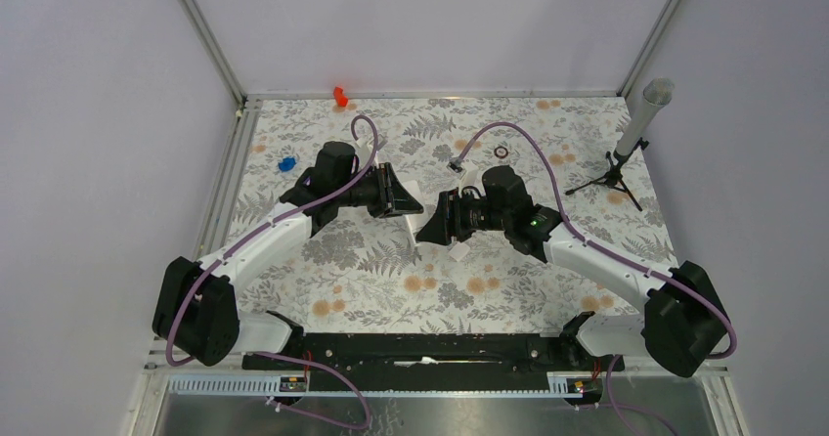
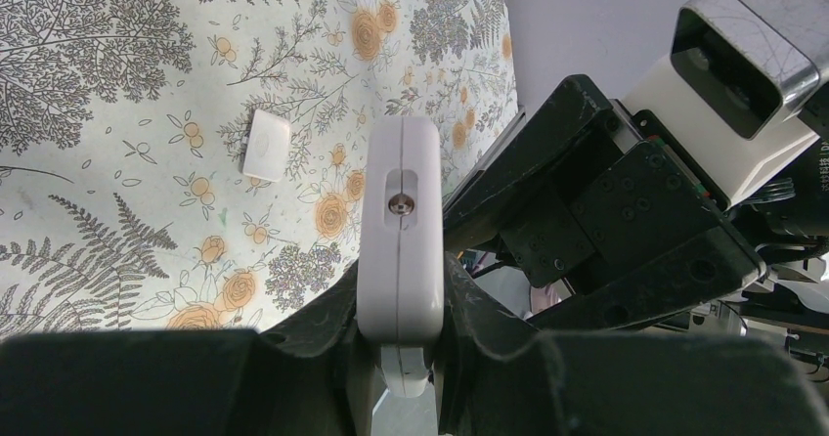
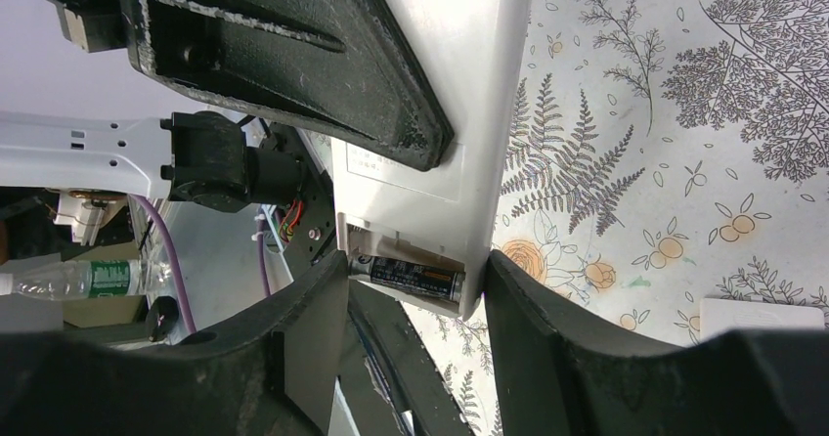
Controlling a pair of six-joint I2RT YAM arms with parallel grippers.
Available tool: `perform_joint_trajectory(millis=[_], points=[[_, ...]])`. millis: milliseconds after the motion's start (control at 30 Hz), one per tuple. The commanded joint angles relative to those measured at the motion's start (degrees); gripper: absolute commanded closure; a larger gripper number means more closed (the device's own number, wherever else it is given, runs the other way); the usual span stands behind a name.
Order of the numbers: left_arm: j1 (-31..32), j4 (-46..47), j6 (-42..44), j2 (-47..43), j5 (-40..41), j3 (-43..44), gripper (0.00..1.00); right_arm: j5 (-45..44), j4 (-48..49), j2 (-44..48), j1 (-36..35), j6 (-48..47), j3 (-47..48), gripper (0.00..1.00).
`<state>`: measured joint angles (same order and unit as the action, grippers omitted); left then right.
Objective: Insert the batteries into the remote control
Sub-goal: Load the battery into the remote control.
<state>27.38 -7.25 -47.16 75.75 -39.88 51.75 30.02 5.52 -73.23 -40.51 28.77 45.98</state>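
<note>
The left gripper (image 2: 401, 299) has its fingers clamped tight on the remote control (image 2: 399, 221), holding it on edge above the floral table (image 2: 117, 84). The right gripper (image 3: 415, 265) has its fingers half spread, one on either side of the remote's open end. A battery (image 3: 415, 280) lies in the compartment there. Whether the fingers press the remote cannot be told.

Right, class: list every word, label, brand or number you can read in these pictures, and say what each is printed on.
Nothing can be read for certain.
Print on the battery in the open compartment: too blurred to read.
Small grey print on the back of the remote control: too small to read.
Green label on the bottle: too blurred to read.
</note>
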Motion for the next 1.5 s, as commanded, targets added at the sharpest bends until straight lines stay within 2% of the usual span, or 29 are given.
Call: perform_joint_trajectory(millis=[0, 133, 633, 767, 867, 967, 1200, 1367, 1467], points=[[0.05, 3.11, -0.66, -0.95, -1.23, 2.57, 1.0, 2.09, 4.33, -0.26, -0.48, -0.19, 0.52, 0.52], [0.03, 3.79, -1.68, -1.34, -2.41, 2.86, 1.0, 1.9, 3.98, -0.81, -0.57, -0.49, 0.91, 0.55], [-0.04, 2.58, -4.37, -1.65, -5.6, 4.38, 1.0, 0.09, 2.89, -1.35, -1.18, -6.16, 0.69, 0.58], [-0.28, 0.5, -1.01, -1.7, -4.11, 4.72, 1.0, 0.91, 3.36, -0.06, -1.21, -4.17, 1.11, 0.56], [-1.2, 1.3, 1.18, -2.11, -3.54, 3.7, 1.0, -0.69, 3.31, 1.93, -1.23, -1.62, 1.27, 0.49], [-2.91, 4.98, 2.24, -3.33, -3.62, 1.19, 1.0, -3.69, 1.46, 4.74, -1.22, 0.72, 1.91, 0.38], [-5.59, 6.58, 5.57, -8.05, 1.84, -3.7, 1.0, -18.99, -16.04, 9.23, -0.41, 2.33, 9.2, 0.23], [-5.59, 11.63, 6.5, -13.29, 4.18, -6.85, 1.0, -34.02, -25.28, 6.27, 2.32, 2.59, 10.64, 0.23], [-5.6, 13.28, 7.4, -16.7, 5.22, -8.23, 1.0, -38.1, -27.29, 3.39, 6.01, 1.54, 10.21, 0.26]])
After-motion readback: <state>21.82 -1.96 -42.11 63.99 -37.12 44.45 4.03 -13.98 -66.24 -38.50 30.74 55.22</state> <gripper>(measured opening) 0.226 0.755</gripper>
